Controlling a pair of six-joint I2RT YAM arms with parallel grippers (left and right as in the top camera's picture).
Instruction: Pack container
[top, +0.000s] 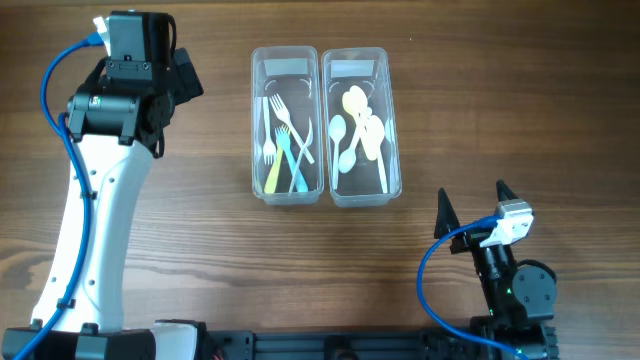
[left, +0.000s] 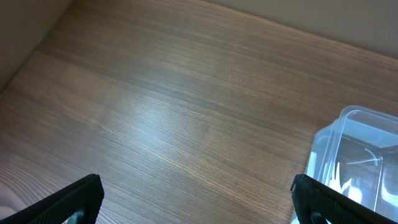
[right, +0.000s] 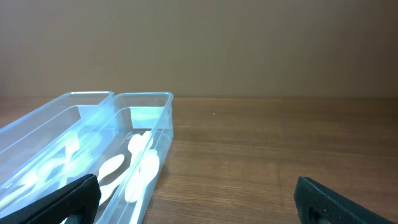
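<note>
Two clear plastic containers stand side by side at the table's middle back. The left container holds several forks, white, yellow and blue. The right container holds several spoons, white and pale yellow. My left gripper is open and empty, left of the containers, and the left wrist view shows a corner of the left container. My right gripper is open and empty, near the front right. The right wrist view shows both containers, left and right, ahead on its left.
The wooden table carries nothing else in view. The left arm's white link lies along the left side. The right arm's base sits at the front right edge.
</note>
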